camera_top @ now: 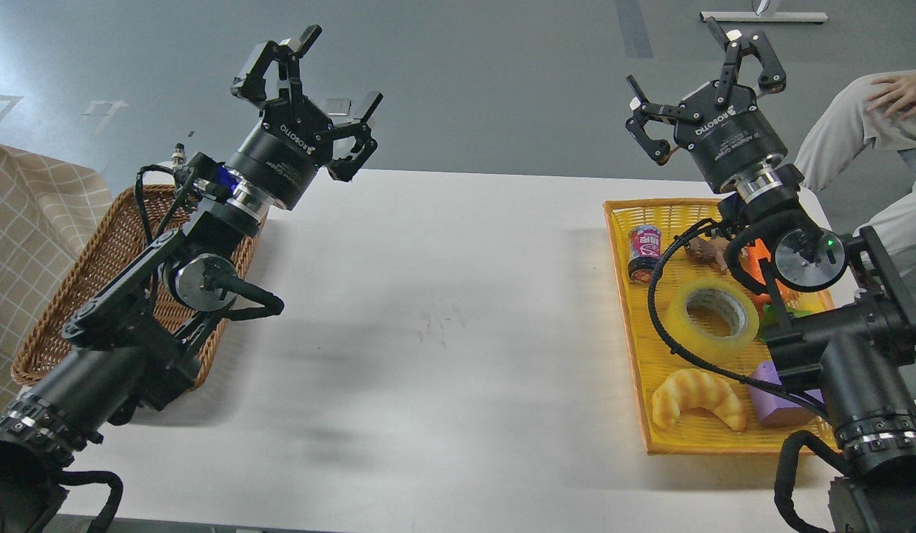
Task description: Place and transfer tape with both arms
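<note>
The tape, a wide translucent yellow roll with a grey-white core, lies flat in the yellow tray at the right of the white table. My right gripper is raised high beyond the tray's far end, fingers spread open and empty, well apart from the tape. Part of the right arm and its cable crosses in front of the tray. My left gripper is held up above the far left of the table, open too, with nothing in it.
A brown wicker basket sits at the left under my left arm. The tray also holds a croissant, a purple block, a small can and orange items. A seated person is at the far right.
</note>
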